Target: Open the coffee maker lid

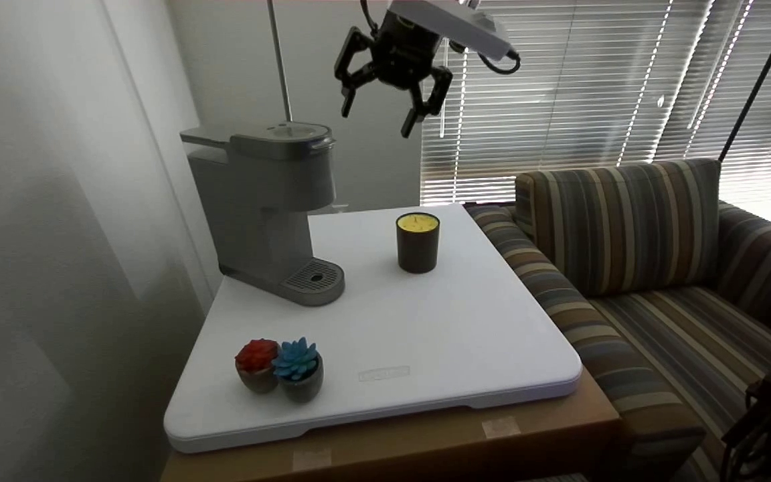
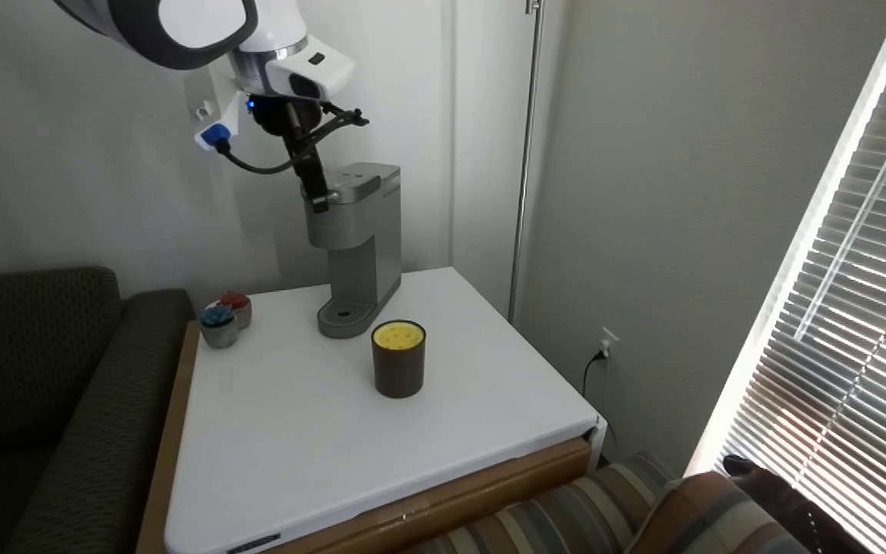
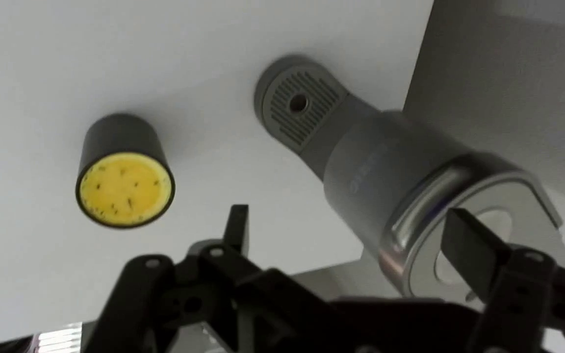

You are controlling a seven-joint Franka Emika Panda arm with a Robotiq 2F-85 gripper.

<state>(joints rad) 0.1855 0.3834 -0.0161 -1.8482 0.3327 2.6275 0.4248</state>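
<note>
The gray coffee maker stands upright at the table's wall side; it also shows in an exterior view and the wrist view. Its lid lies flat and closed on the head, with a shiny front lip; it also shows in an exterior view and the wrist view. My gripper is open and empty, above the lid's height and off its front, apart from it. In the wrist view the fingers are spread wide; the right finger overlaps and partly hides the lid.
A dark cup with a yellow top stands on the white table in front of the machine. A red potted plant and a blue one sit at the near left. A striped sofa adjoins the table; a wall is close behind the machine.
</note>
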